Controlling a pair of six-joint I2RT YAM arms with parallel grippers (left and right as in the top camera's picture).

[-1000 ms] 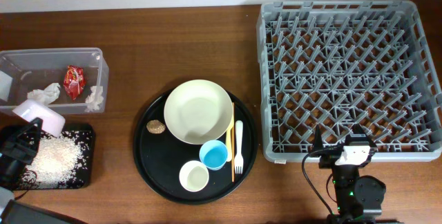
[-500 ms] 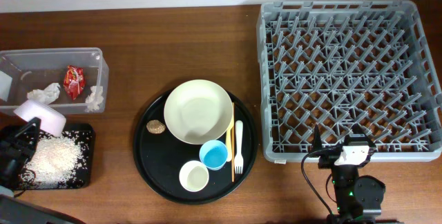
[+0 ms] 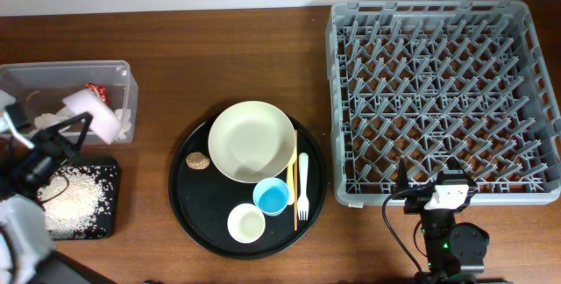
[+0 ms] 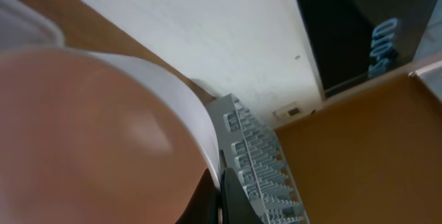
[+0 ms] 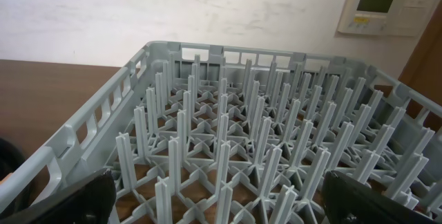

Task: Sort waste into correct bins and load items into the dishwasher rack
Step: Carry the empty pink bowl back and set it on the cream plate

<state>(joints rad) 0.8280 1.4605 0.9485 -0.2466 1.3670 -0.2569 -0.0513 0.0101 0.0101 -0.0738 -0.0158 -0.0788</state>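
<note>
Wood surface point(image 3: 219, 56), overhead view.
- Grey rack point(image 3: 429, 5): upper right, nothing in it.
- Round black tray point(image 3: 197, 201): centre. On it are a cream plate point(image 3: 252, 141), a blue cup point(image 3: 272, 196) touching the plate's lower edge, and a small cream cup point(image 3: 246, 223) just below that. A yellow utensil point(image 3: 293, 179) and a white fork point(image 3: 302, 188) lie side by side right of the plate. A brown food bit point(image 3: 198, 160) sits at the plate's left.
- Clear tub point(image 3: 53, 67): upper left. It holds white tissues point(image 3: 124, 123) and a red wrapper point(image 3: 95, 88), partly hidden.
- Black rectangular tray point(image 3: 107, 223): lower left, with rice point(image 3: 66, 198) piled in it.
- Pink bowl point(image 3: 92, 113): tipped on its side over the tub's lower right corner.
- Left fingers point(image 3: 74, 131): closed on the bowl's rim. In the wrist view the bowl fills the left of the frame.
- Right fingers point(image 5: 69, 200): spread wide, holding nothing, at the rack's lower edge.
</note>
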